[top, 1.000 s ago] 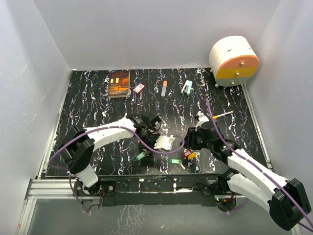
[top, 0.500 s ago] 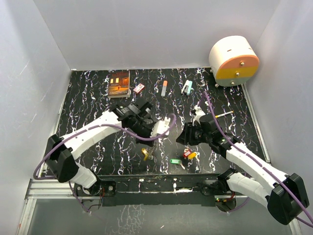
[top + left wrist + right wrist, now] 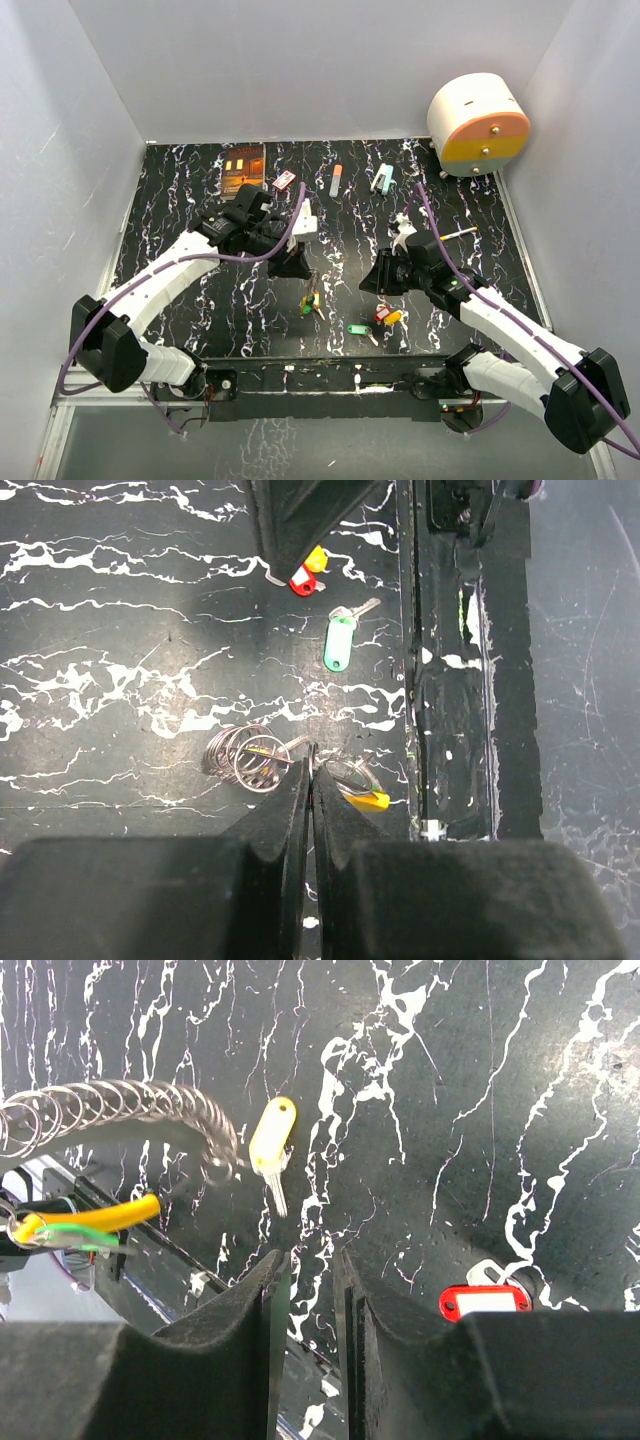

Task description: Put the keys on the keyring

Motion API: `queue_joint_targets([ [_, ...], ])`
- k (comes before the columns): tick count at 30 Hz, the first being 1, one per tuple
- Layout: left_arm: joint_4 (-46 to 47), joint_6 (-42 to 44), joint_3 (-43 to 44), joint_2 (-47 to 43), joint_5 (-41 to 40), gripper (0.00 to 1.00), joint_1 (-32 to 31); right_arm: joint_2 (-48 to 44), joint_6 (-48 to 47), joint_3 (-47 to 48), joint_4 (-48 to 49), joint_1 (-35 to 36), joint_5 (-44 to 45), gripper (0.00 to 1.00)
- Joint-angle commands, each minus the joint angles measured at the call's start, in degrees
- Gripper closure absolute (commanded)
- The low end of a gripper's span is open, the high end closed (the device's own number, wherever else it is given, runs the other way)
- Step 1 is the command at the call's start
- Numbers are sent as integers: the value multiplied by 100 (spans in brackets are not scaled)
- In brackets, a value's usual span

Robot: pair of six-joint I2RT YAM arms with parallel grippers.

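Silvery coils and an orange arc, the keyring (image 3: 243, 761) hangs over the worktop (image 3: 160, 190) by its near edge, the left gripper (image 3: 311, 765) clamped on its wire. A green key (image 3: 340, 643) and a red key (image 3: 485, 1303) lie loose nearby. The right gripper (image 3: 312, 1265), slightly parted and empty, would best pinch a key's head, leaving its hole free. Whether the yellow key (image 3: 272, 1135) is threaded is unclear.

"Where was the keyring (image 3: 238, 762)?"

"Pinched in the left gripper (image 3: 312, 770), over the middle of the table (image 3: 180, 230), toward the near edge."

"And the loose keys?"

"To its right. One single key (image 3: 358, 329) lay nearest the edge, and a pair of keys (image 3: 387, 316) lay just right of it, slightly farther back."

"The far side?"

"A book (image 3: 243, 170) at far left, a card (image 3: 284, 180) just right of it, a marker (image 3: 335, 180) right again, and a drum (image 3: 478, 123) at the far right corner."
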Motion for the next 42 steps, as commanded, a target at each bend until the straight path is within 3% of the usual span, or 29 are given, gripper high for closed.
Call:
queue_joint_targets([
  [1,412,-297,-54,-240,691,100,202,-87,281,27,-165,2,143,71],
  [7,333,-224,99,-186,757,100,285,266,646,-159,-700,6,119,70],
  [11,565,-609,94,-167,809,100,329,285,925,-302,-858,9,195,71],
  [16,912,-1287,240,-41,777,100,325,0,1140,39,-1510,10,1426,69],
  [20,1114,-1740,243,32,770,100,325,-3,1029,305,-1656,6,1918,62],
  [25,1404,-2144,96,-72,878,100,317,302,913,222,-1600,5,2247,59],
  [42,1477,-2106,-152,-295,889,100,318,873,492,-35,-662,2,2164,63],
])
